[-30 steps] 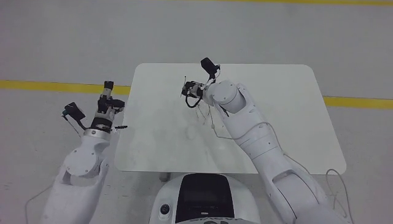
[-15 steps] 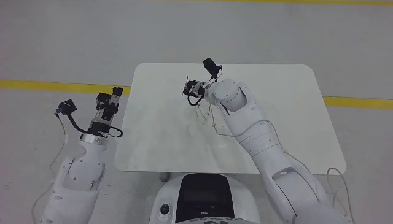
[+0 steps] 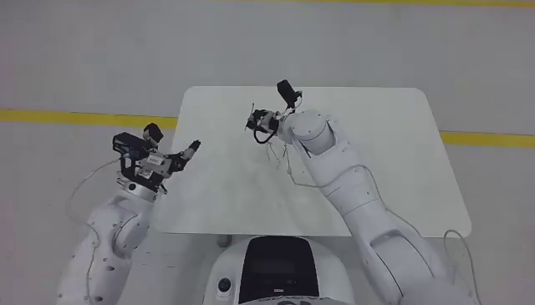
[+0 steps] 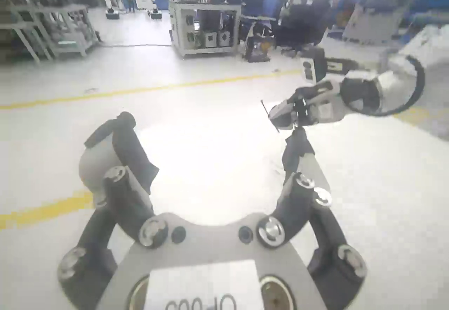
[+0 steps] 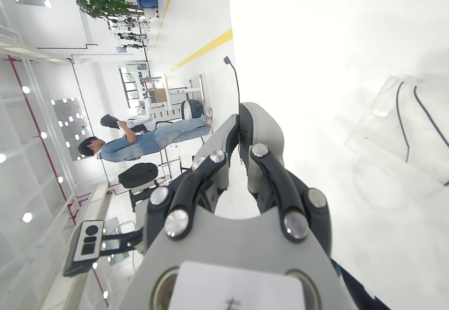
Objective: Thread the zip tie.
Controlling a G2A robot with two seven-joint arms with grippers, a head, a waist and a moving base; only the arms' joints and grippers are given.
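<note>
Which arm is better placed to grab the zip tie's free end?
Left. The left gripper is open and empty at the edge of the table, facing the zip tie; the right gripper is shut on it, holding it up.

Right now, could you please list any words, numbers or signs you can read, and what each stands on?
No text is readable.
White label on the left gripper: upside down, cut off at the edge, unreadable.
White tag on the right gripper: only a fragment shows, unreadable.
</note>
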